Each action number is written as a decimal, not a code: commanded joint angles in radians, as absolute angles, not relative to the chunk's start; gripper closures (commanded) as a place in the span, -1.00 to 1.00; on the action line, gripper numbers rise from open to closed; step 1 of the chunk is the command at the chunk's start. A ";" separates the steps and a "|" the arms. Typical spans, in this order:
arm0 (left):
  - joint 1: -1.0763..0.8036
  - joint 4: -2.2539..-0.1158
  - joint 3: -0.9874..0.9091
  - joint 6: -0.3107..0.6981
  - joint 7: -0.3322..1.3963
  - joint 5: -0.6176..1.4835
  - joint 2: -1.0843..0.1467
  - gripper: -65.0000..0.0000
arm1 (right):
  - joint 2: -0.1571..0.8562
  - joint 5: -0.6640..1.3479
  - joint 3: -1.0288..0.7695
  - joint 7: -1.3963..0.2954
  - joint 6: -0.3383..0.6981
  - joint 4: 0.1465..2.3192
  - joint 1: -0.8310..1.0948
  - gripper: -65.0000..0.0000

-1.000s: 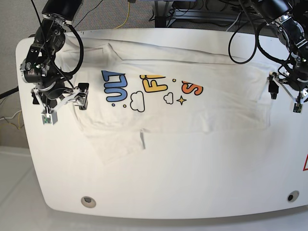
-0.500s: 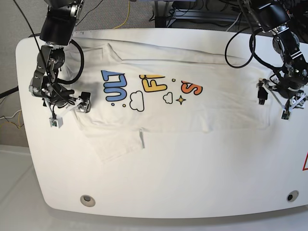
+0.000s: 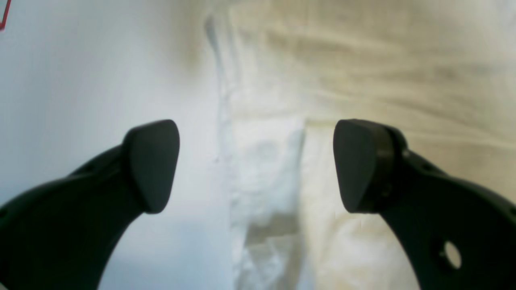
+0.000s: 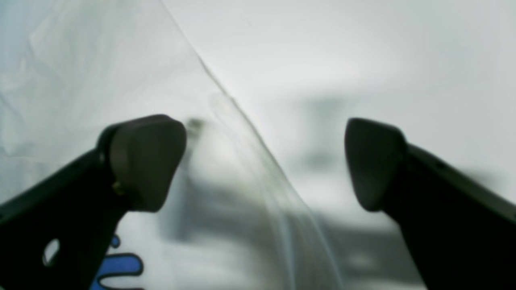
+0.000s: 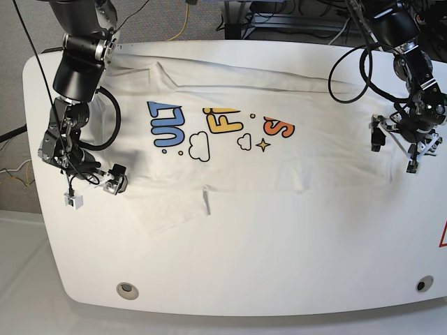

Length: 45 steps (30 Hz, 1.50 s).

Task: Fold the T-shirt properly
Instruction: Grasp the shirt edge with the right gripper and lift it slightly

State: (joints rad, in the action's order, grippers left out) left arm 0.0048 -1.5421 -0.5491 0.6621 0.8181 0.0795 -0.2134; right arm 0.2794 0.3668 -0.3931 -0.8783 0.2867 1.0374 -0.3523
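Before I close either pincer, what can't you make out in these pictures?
- Base view: whether the right pincer or left pincer touches the shirt; too small, seen from above.
- Left wrist view: the shirt's edge is blurred, so its layers are unclear.
- Right wrist view: the blue letter is cut off by the frame and a finger.

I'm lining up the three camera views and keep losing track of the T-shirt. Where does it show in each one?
Base: the T-shirt lies spread across the far half of the table.
Left wrist: its plain white cloth fills the right side, its edge running down the middle.
Right wrist: the cloth fills the left side.
Shared landmark: the blue letters, also seen in the right wrist view's bottom-left corner; the left wrist view shows none.
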 commanded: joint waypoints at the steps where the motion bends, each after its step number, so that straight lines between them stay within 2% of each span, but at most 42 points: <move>1: 0.016 -1.580 -0.545 0.664 0.793 0.102 -0.232 -0.73 | 0.287 0.367 -0.407 -0.903 0.283 1.008 -0.368 -1.00; 10: 0.013 -1.584 -0.542 0.675 0.801 0.060 -0.238 -0.76 | 0.274 0.372 -0.403 -0.847 0.288 0.929 -0.392 -0.94; 14: 0.021 -1.557 -0.543 0.690 0.802 0.032 -0.246 -0.76 | 0.253 0.379 -0.388 -0.784 0.325 0.912 -0.388 -0.95; 18: 0.022 -1.522 -0.549 0.698 0.802 0.026 -0.256 -0.78 | 0.213 0.421 -0.348 -0.754 0.405 0.925 -0.383 -1.00; 22: 0.018 -1.520 -0.548 0.698 0.797 0.036 -0.255 -0.78 | 0.197 0.452 -0.336 -0.764 0.422 0.935 -0.380 -0.93; 24: 0.015 -1.527 -0.544 0.698 0.796 0.042 -0.253 -0.77 | 0.194 0.467 -0.336 -0.769 0.412 0.942 -0.377 -0.78; 26: 0.010 -1.535 -0.544 0.698 0.795 0.051 -0.247 -0.77 | 0.192 0.479 -0.336 -0.773 0.403 0.951 -0.374 -0.48; 28: 0.011 -1.548 -0.540 0.698 0.806 0.061 -0.246 -0.76 | 0.193 0.495 -0.334 -0.782 0.389 0.960 -0.385 0.44; 30: 0.009 -1.550 -0.541 0.698 0.803 0.062 -0.245 -0.77 | 0.197 0.488 -0.333 -0.785 0.385 0.957 -0.386 0.78; 32: 0.011 -1.546 -0.540 0.698 0.804 0.064 -0.246 -0.77 | 0.203 0.480 -0.330 -0.790 0.384 0.953 -0.390 0.92; 34: 0.015 -1.540 -0.541 0.698 0.803 0.066 -0.245 -0.79 | 0.208 0.474 -0.326 -0.795 0.384 0.952 -0.393 0.88; 38: 0.018 -1.524 -0.543 0.698 0.797 0.072 -0.246 -0.79 | 0.219 0.472 -0.314 -0.809 0.381 0.952 -0.393 0.44; 40: 0.013 -1.512 -0.542 0.698 0.799 0.069 -0.251 -0.80 | 0.215 0.475 -0.313 -0.828 0.387 0.961 -0.395 -0.27; 42: 0.014 -1.515 -0.543 0.698 0.796 0.066 -0.249 -0.80 | 0.218 0.473 -0.313 -0.826 0.384 0.960 -0.396 -0.37; 45: 0.014 -1.516 -0.545 0.698 0.799 0.063 -0.249 -0.80 | 0.216 0.474 -0.313 -0.821 0.388 0.962 -0.399 -0.05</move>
